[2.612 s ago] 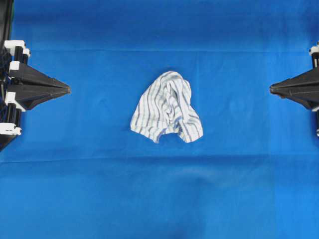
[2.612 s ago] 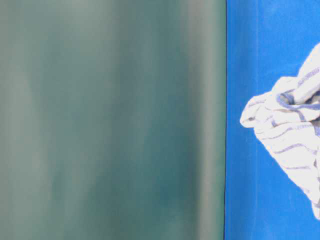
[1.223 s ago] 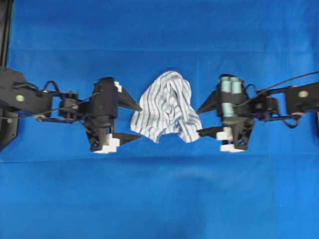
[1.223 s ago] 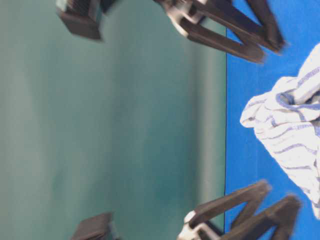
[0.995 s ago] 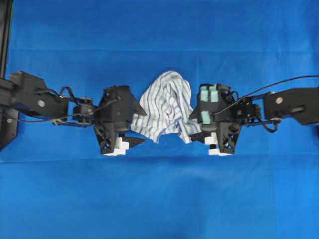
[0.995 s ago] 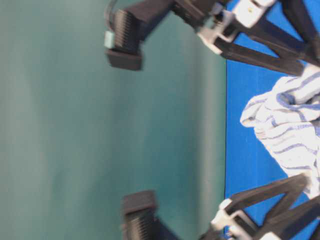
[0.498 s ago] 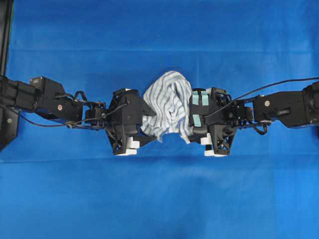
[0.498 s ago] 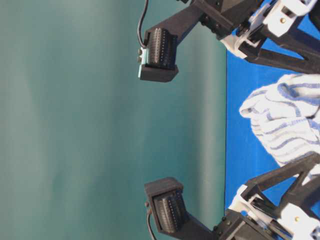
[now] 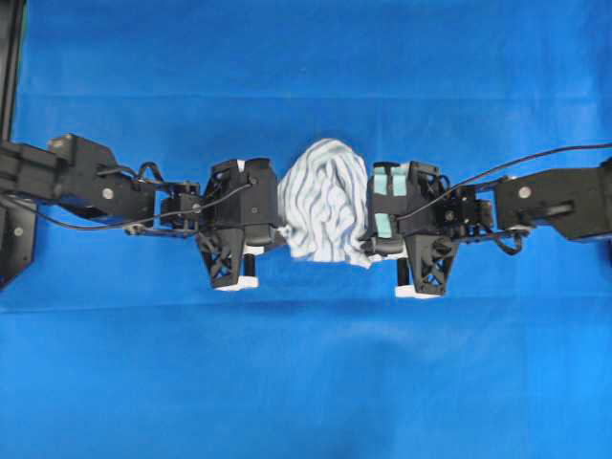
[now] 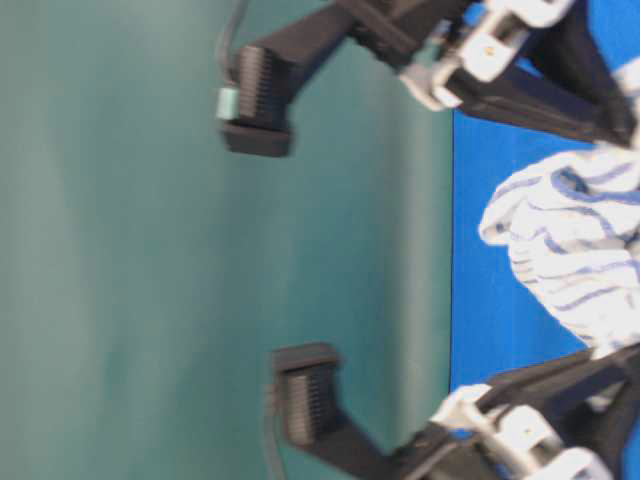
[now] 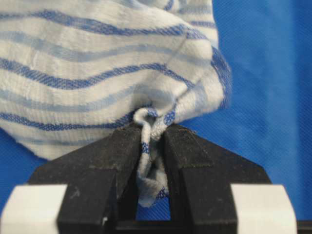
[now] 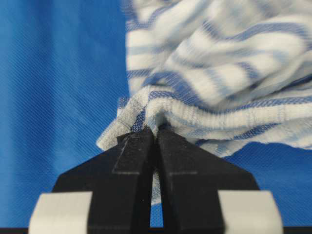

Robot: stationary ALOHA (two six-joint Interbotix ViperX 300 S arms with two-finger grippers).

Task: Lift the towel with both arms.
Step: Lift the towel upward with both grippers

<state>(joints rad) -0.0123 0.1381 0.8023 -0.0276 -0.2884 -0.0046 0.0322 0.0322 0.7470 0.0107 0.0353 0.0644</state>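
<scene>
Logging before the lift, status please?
Left gripper shut on towel. Right gripper shut on its opposite edge. Towel bunched between them. Nothing in the way.

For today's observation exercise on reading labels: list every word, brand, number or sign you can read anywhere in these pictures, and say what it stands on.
There is no readable text in any view.
The towel carries only blue and grey stripes, no label.
The left gripper and the right gripper, both shut on the towel, show plain black fingers and blank white fittings.
The blue table cloth is unmarked.
</scene>
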